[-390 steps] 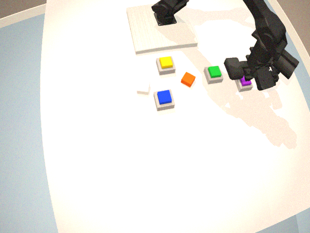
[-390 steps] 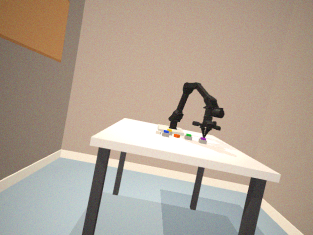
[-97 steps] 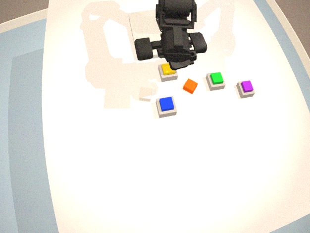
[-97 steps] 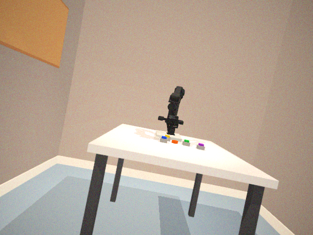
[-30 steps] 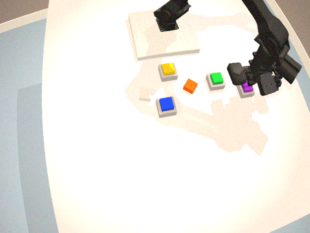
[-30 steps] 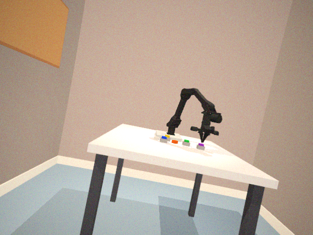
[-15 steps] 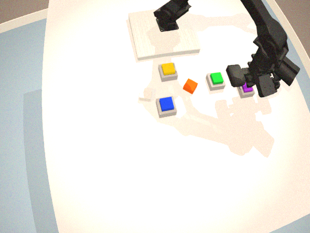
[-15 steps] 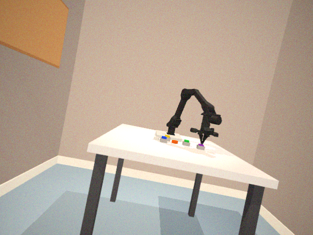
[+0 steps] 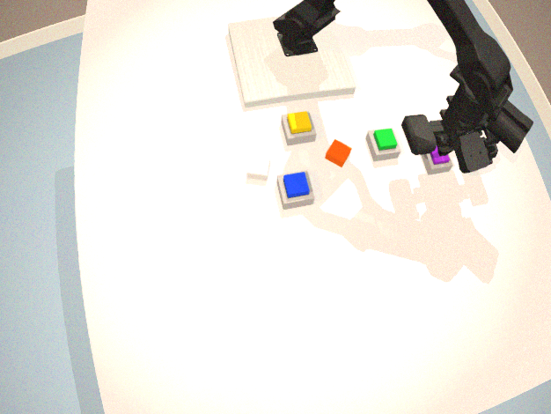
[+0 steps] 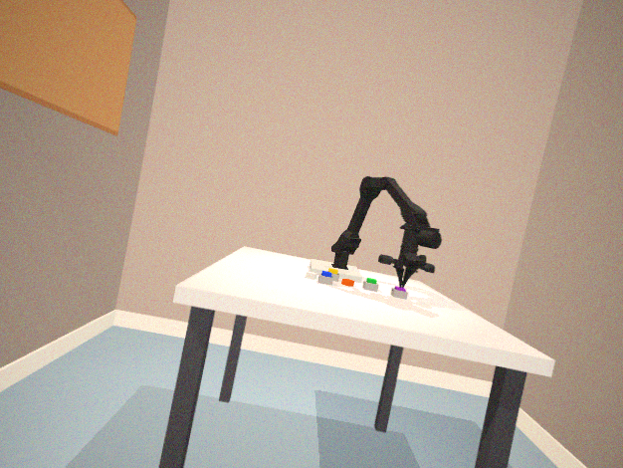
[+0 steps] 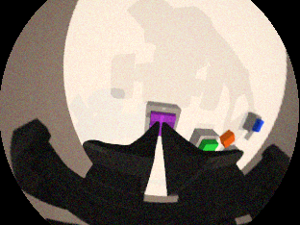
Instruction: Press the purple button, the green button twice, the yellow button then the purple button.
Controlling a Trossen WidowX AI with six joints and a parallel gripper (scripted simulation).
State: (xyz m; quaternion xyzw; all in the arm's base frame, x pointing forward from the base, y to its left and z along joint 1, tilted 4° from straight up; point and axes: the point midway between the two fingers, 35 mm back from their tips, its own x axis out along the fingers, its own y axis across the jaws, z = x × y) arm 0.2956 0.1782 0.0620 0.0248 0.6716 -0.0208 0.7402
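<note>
The gripper (image 9: 440,151) (image 10: 402,287) (image 11: 160,124) is pointing down at the purple button (image 9: 439,156) (image 10: 399,289) (image 11: 162,116), right of centre in the top view, its fingertips together with nothing between them, presumably so they serve as one blunt poker. In the wrist view the tips are overlapping the purple cap near mid-frame; they look to be at or touching it, though whether it is bottoming out I cannot tell. The green button (image 9: 385,138) (image 10: 371,281) (image 11: 209,145) is sitting just left of it in the top view, the yellow button (image 9: 299,122) (image 10: 332,271) farther left, nearer the upper middle. The orange block (image 9: 338,152) (image 10: 347,282) (image 11: 227,138) is lying between green and yellow, so any sideways travel there probably calls for lifting well first. The blue button (image 9: 296,184) (image 10: 326,274) (image 11: 258,125), left of centre, is one to leave alone.
</note>
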